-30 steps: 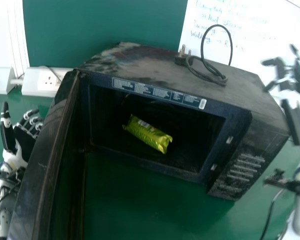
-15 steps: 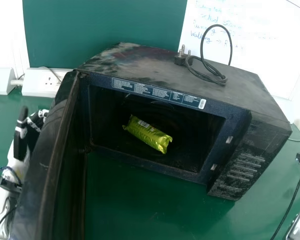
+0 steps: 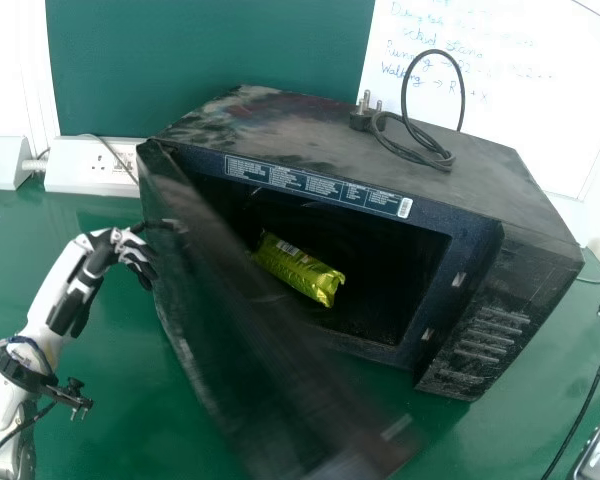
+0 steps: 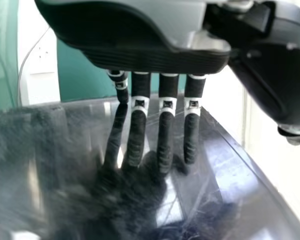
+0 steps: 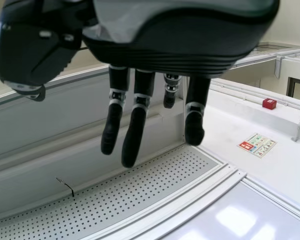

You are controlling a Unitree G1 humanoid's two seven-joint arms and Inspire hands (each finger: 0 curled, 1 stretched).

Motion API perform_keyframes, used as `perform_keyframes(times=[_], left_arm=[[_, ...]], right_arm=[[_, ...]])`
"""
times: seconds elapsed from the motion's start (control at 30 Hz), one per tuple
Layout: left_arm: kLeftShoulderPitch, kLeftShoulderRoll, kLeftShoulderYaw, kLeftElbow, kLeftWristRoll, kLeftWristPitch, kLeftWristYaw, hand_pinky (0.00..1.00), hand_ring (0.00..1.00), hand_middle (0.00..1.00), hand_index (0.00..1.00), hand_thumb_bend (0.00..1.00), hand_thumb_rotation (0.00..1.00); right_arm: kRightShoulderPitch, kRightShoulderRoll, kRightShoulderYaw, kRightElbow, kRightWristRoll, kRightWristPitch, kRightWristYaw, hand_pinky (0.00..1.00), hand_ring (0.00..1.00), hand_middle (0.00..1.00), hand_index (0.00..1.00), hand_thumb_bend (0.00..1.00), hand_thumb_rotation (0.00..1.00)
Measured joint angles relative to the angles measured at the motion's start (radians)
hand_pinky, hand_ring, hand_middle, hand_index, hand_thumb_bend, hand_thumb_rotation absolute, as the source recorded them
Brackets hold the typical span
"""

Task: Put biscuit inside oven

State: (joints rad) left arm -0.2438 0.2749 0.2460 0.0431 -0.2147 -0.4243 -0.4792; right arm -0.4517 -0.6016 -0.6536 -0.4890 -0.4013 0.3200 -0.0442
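The biscuit packet [image 3: 298,270], yellow-green, lies inside the black oven [image 3: 330,150]. The oven's door [image 3: 250,330] stands partly open, blurred, slanting across the left part of the opening. My left hand [image 3: 95,262] is at the outer face of the door, fingers bent slightly towards it. In the left wrist view, my left hand [image 4: 165,125] has its relaxed fingers against the shiny dark door panel [image 4: 55,175]. In the right wrist view, my right hand [image 5: 135,115] hangs with relaxed, nearly straight fingers and holds nothing.
A power cable with its plug [image 3: 365,115] lies on the oven's top. White wall sockets [image 3: 90,165] are behind at the left. A whiteboard [image 3: 520,90] stands behind the oven. Another cable [image 3: 580,415] runs over the green table [image 3: 500,420] at the right.
The door has swung rightward towards the oven, with my left hand following it from the left. My right hand has left the right side of the head view. The packet has stayed put.
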Motion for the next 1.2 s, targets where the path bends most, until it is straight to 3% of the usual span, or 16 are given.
perform_keyframes(times=[0.33, 0.77, 1.2], left_arm=[[0.021, 0.033, -0.04, 0.003, 0.075, -0.034, 0.024, 0.27, 0.31, 0.39, 0.49, 0.52, 0.07], [0.018, 0.059, -0.051, 0.065, 0.095, -0.084, 0.034, 0.26, 0.31, 0.4, 0.49, 0.52, 0.08], [-0.003, 0.082, -0.056, 0.093, 0.114, -0.071, 0.055, 0.26, 0.32, 0.4, 0.49, 0.52, 0.07]], right_arm=[[0.005, -0.002, 0.002, -0.002, 0.01, 0.01, -0.008, 0.14, 0.22, 0.36, 0.46, 0.79, 0.44], [0.033, -0.034, 0.01, -0.001, -0.038, 0.012, -0.024, 0.15, 0.23, 0.37, 0.47, 0.79, 0.49], [0.063, -0.077, -0.002, 0.042, -0.061, -0.028, -0.034, 0.13, 0.2, 0.33, 0.46, 0.78, 0.51]])
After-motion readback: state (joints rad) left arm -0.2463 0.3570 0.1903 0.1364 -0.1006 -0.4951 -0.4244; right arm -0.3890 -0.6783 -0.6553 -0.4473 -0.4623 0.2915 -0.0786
